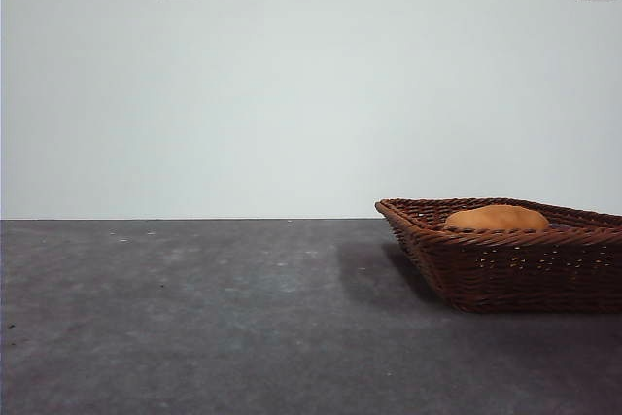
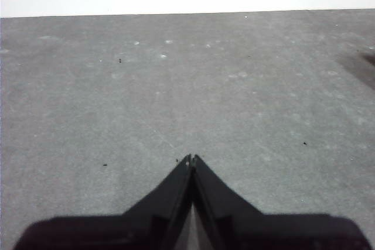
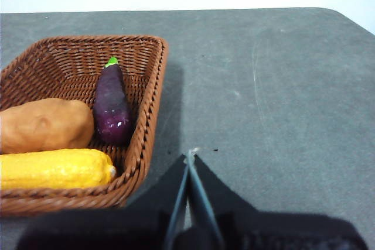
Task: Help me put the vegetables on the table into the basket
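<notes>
Basket point(image 3: 149, 95) on table point(image 3: 275, 86) holds 3 items: 1 corn cob point(image 3: 55, 168), 1 potato point(image 3: 44, 125), 1 eggplant point(image 3: 111, 106); right gripper point(image 3: 190, 157) just beside basket rim, jaws together, empty; left gripper point(image 2: 191, 157) over bare table, jaws together, empty.

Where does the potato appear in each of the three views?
Front view: potato at right, only its top showing over the basket rim.
Left wrist view: not in it, only bare table.
Right wrist view: at left in the basket, between corn and eggplant.
Shared landmark: the basket.
</notes>
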Robot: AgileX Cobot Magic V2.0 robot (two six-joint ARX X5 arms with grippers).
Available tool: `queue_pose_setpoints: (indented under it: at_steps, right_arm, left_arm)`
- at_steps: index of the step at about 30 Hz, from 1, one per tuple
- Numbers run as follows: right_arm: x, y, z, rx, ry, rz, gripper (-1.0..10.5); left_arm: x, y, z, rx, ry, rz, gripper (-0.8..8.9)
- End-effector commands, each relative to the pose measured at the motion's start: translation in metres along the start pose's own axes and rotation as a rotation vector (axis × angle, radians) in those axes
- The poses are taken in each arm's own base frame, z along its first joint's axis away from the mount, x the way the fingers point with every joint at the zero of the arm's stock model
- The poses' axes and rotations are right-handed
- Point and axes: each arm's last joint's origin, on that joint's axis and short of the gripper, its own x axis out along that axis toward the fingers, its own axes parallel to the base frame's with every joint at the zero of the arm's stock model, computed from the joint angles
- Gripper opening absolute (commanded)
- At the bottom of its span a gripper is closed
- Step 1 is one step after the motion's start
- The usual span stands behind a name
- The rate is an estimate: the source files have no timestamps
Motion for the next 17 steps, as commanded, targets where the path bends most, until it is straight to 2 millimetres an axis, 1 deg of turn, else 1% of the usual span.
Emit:
queue_pose_setpoints:
  at_steps: [1,17]
  right_arm:
    - [0.0011,-0.0002,-0.0048,0.017,-0.017,-0.005,0.0]
    - [0.0012,-0.0002,-0.0057,0.016,-0.008,-0.005,0.0]
  left_arm:
    - [0.0010,0.0003,-0.0030,-0.007,0.007,-0.001,-0.04]
    - [0.0010,0.0003,-0.0030,-0.007,0.006,-0.001,-0.04]
